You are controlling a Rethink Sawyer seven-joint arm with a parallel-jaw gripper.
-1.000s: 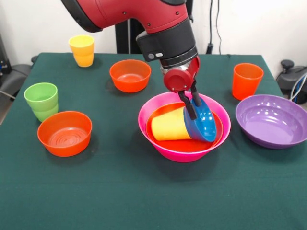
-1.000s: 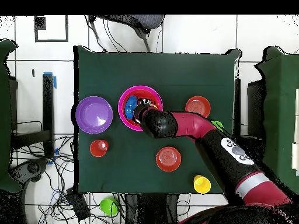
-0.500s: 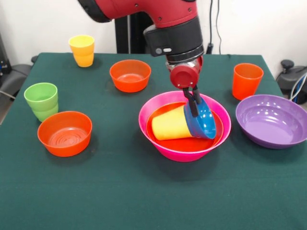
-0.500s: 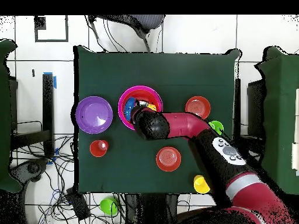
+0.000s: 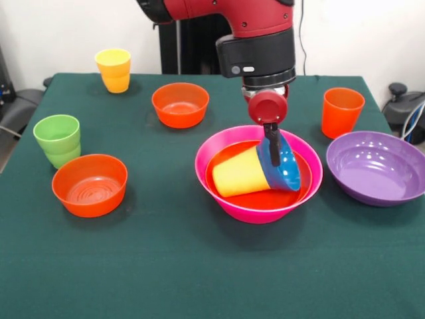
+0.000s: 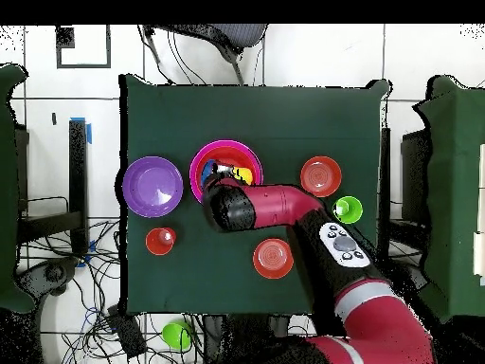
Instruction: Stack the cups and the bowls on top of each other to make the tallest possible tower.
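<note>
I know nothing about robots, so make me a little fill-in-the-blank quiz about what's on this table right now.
1. The yellow cup lying on its side rests inside the largest bowl, which is ____.
2. The tool is closed on the rim of the small ____ bowl.
3. The bowl standing empty beside the orange cup is ____.
4. The green cup stands next to a small bowl coloured ____.

Missing words: pink, blue, purple, orange.
</note>
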